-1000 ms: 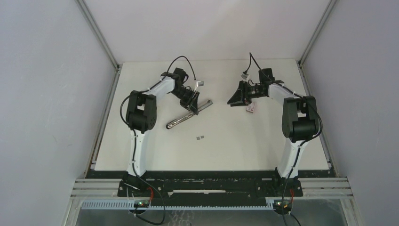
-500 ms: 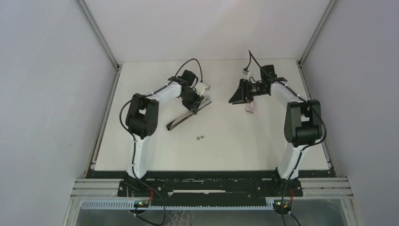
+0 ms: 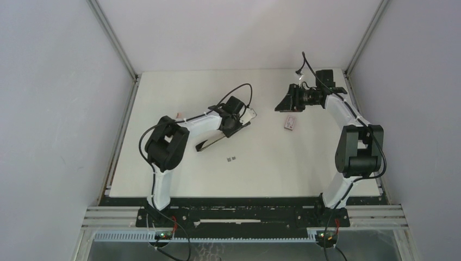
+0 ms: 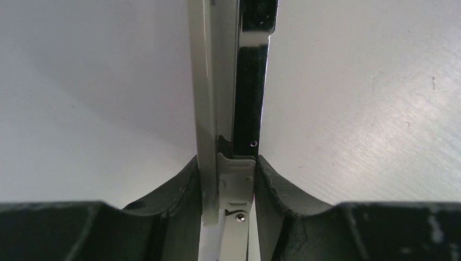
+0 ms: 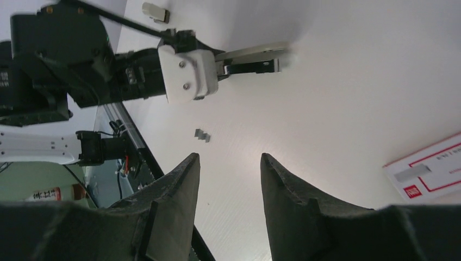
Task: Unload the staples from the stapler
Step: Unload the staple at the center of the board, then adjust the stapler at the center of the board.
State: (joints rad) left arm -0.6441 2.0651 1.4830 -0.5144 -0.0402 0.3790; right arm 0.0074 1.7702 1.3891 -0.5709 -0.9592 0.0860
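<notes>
The stapler [image 3: 209,143] lies slantwise on the white table left of the middle, a slim dark and silver bar. My left gripper [image 3: 229,128] is shut on its far end. In the left wrist view the fingers [image 4: 272,185] clamp the stapler's silver arm [image 4: 204,81] and black arm [image 4: 253,81], which lie close side by side. Two tiny grey staples [image 3: 231,159] lie loose on the table in front of the stapler; they also show in the right wrist view [image 5: 202,135]. My right gripper [image 3: 284,104] is open and empty, held at the back right, apart from the stapler's end [image 5: 255,57].
A small red-and-white box [image 3: 290,123] lies near the right gripper, also seen in the right wrist view [image 5: 429,174]. A small pinkish tool [image 3: 178,115] lies by the left arm's elbow. Grey walls bound the table on three sides.
My left arm has turned its gripper, but the stapler it holds has hardly shifted. My right gripper has risen a little, still near the box.
</notes>
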